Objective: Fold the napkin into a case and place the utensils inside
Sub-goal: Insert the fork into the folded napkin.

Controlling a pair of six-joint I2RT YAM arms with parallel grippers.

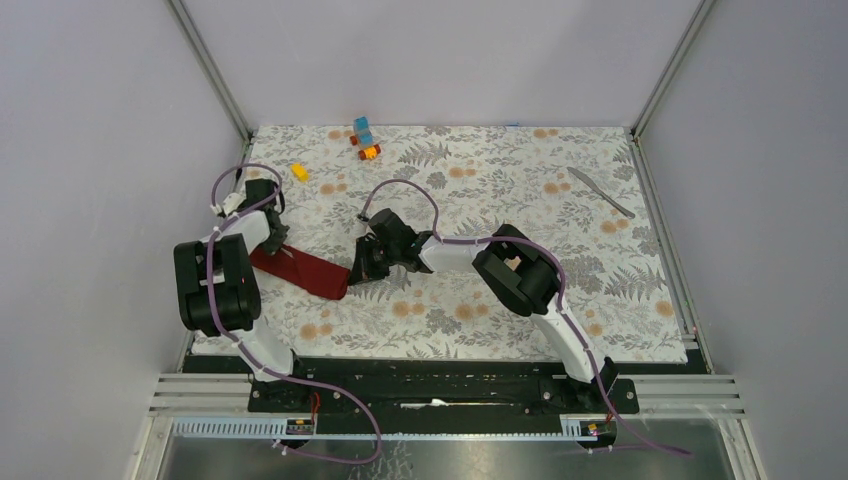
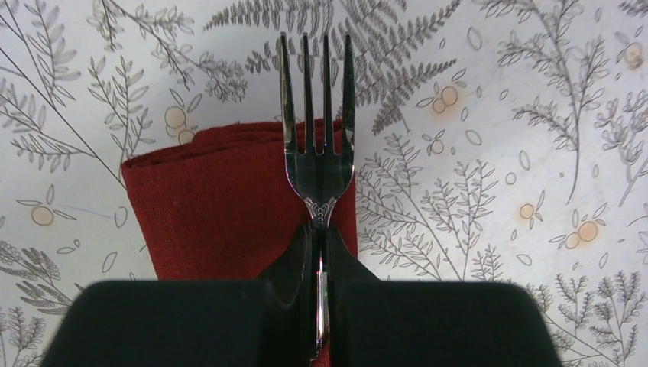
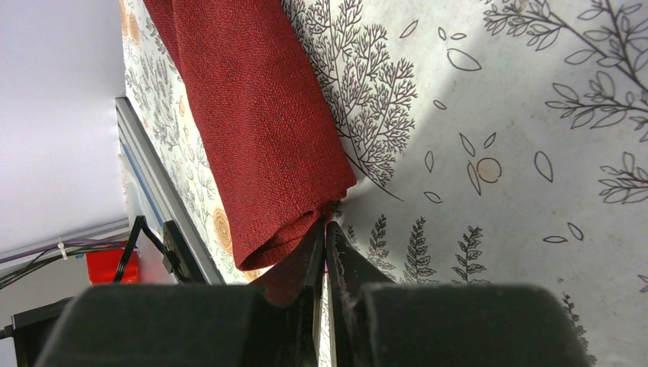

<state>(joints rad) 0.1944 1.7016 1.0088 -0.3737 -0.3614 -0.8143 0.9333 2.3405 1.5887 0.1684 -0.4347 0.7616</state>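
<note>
The napkin is folded into a narrow dark red case point(image 1: 300, 271) lying left of centre on the patterned table. My left gripper point(image 2: 319, 229) is shut on the silver fork point(image 2: 317, 153), just above the case point(image 2: 221, 206). The tines point away, past the case's rounded end, and the handle is hidden between the fingers. My right gripper point(image 3: 327, 225) is at the case's other end point(image 3: 260, 130), its jaws closed on the cloth's corner; the edge there is lifted a little. In the top view the left gripper point(image 1: 272, 236) and right gripper point(image 1: 362, 268) flank the case. The knife point(image 1: 600, 192) lies at the far right.
A blue and orange toy block cluster point(image 1: 364, 138) and a small yellow block point(image 1: 299, 171) sit at the back left. The table's near rail point(image 3: 153, 191) runs close beside the case. Enclosure posts stand at the back corners.
</note>
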